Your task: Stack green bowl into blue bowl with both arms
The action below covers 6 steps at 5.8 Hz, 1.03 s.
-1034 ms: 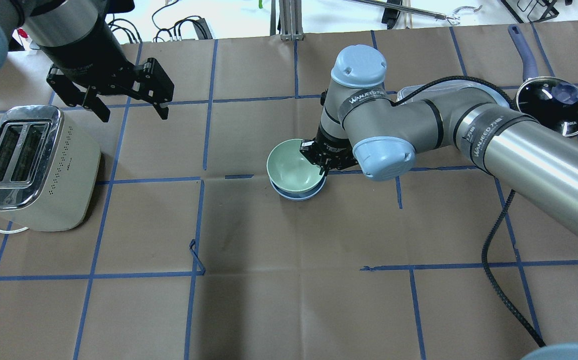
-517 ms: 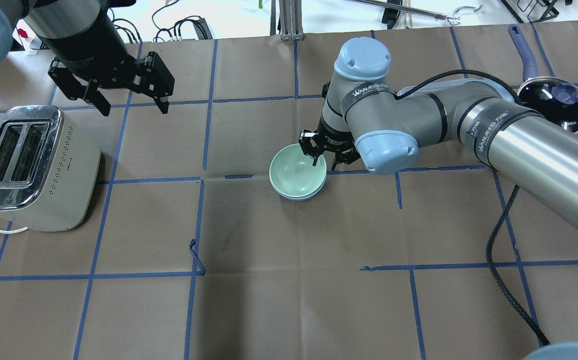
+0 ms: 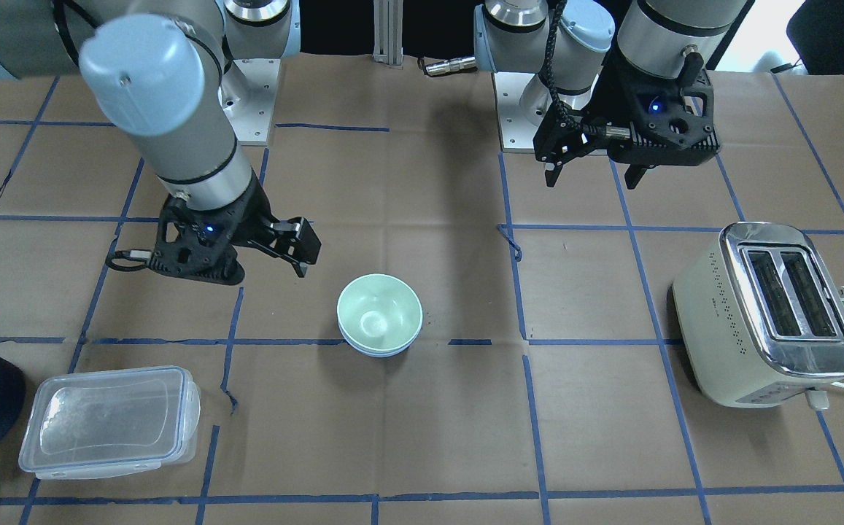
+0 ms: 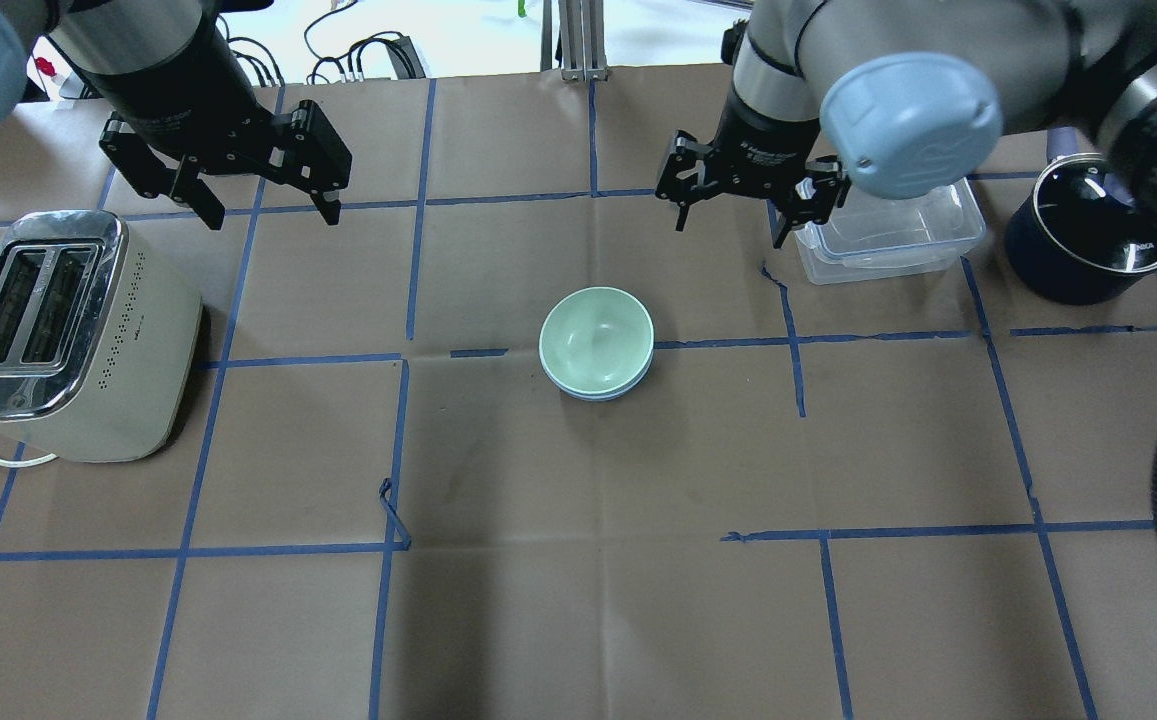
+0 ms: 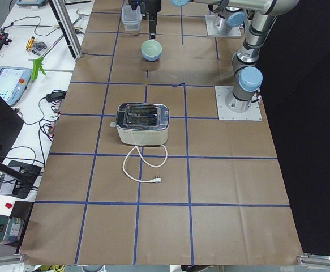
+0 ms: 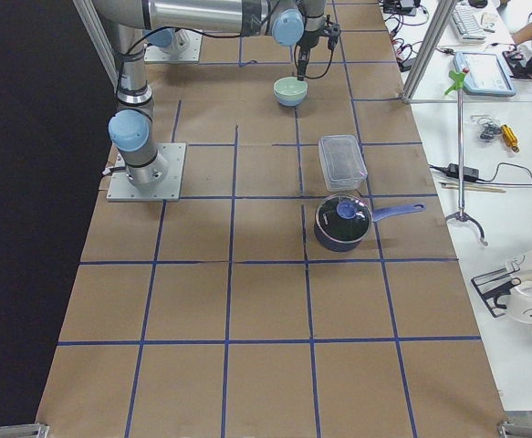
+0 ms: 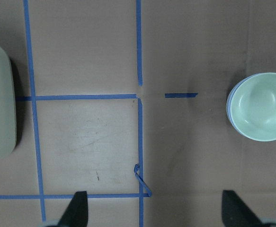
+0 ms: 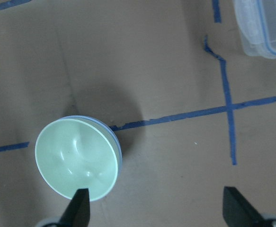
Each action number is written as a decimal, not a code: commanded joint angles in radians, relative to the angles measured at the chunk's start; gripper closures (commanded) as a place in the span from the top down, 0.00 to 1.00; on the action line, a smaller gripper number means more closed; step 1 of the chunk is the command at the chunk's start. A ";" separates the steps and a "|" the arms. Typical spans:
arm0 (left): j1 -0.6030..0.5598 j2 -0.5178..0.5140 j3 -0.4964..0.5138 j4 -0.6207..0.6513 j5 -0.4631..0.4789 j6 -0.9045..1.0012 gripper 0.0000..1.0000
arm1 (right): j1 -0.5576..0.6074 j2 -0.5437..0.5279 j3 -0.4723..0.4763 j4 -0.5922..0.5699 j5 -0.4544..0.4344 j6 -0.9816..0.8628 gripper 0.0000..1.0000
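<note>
Green bowl (image 4: 596,336) nesting in blue bowl (image 3: 379,353) on surface (image 4: 578,560), seemingly level. Left pincer (image 4: 271,212), right pincer (image 4: 729,230) hanging wide, well apart from the 2 bowls.

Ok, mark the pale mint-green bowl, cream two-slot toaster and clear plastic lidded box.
pale mint-green bowl (image 4: 596,337): overhead exterior, inner floor.
cream two-slot toaster (image 4: 143,350): overhead exterior, side wall.
clear plastic lidded box (image 3: 104,415): exterior front-facing, lid centre.

You have a left arm (image 3: 673,25) and right arm (image 3: 188,146) in silver-grey with light-blue joint caps (image 3: 146,69), braided black cables (image 3: 554,51), and a black left hand (image 4: 271,216) and right hand (image 4: 729,230), each blue-lit.
</note>
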 commanded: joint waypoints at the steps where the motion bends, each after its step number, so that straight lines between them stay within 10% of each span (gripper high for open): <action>1: 0.000 0.010 0.002 -0.019 -0.020 -0.007 0.98 | -0.071 -0.131 -0.005 0.183 -0.061 -0.111 1.00; 6: 0.002 0.013 0.002 -0.024 -0.016 0.004 0.98 | -0.094 -0.164 0.006 0.226 -0.060 -0.127 1.00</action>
